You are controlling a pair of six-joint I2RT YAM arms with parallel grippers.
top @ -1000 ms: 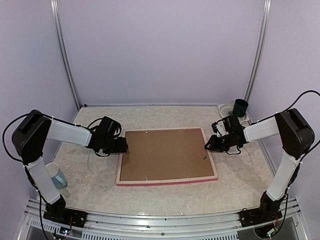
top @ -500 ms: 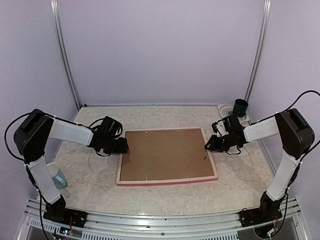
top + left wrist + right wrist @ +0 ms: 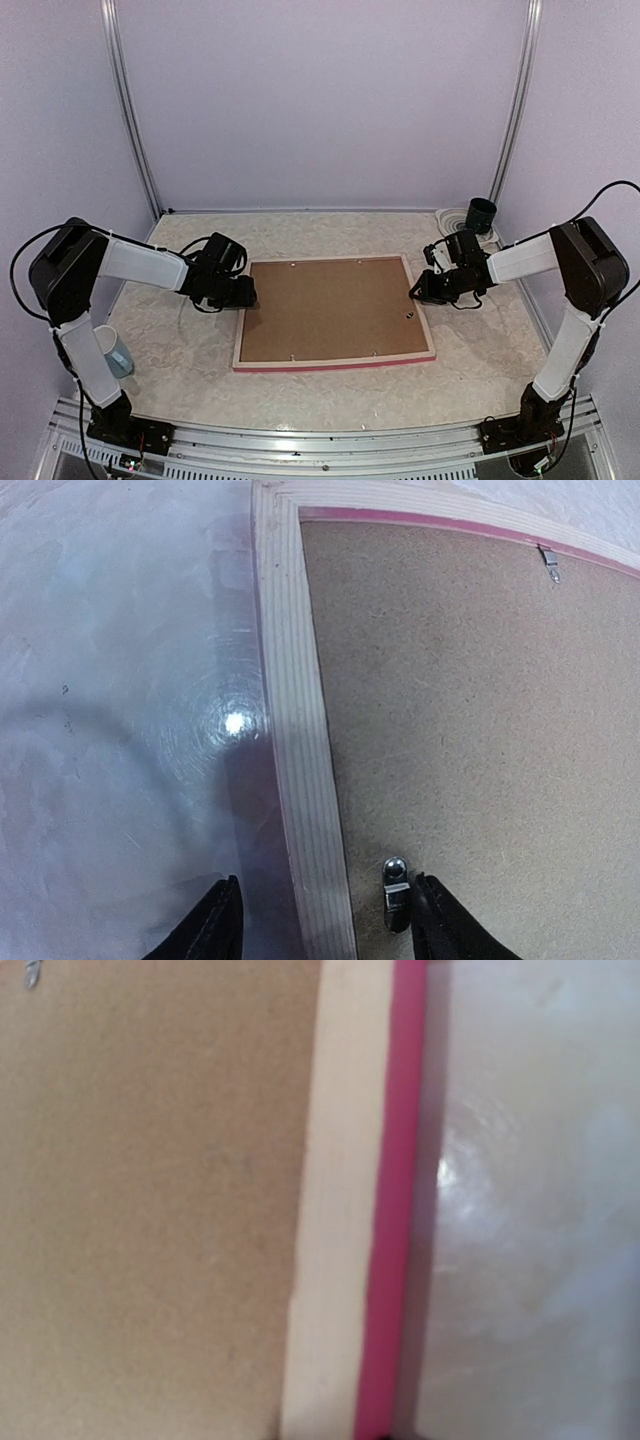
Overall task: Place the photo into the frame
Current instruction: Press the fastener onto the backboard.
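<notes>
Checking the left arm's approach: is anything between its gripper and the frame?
Nothing visible does. The left gripper straddles the pale left rail of the frame, jaws open; a metal clip sits inside, on the backing board.

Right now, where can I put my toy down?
Bare table lies between the frame and the back wall, and between the frame and the arm bases. Crowded: the frame's sides, where the left gripper and right gripper sit, and the far right corner with the green cup.
</notes>
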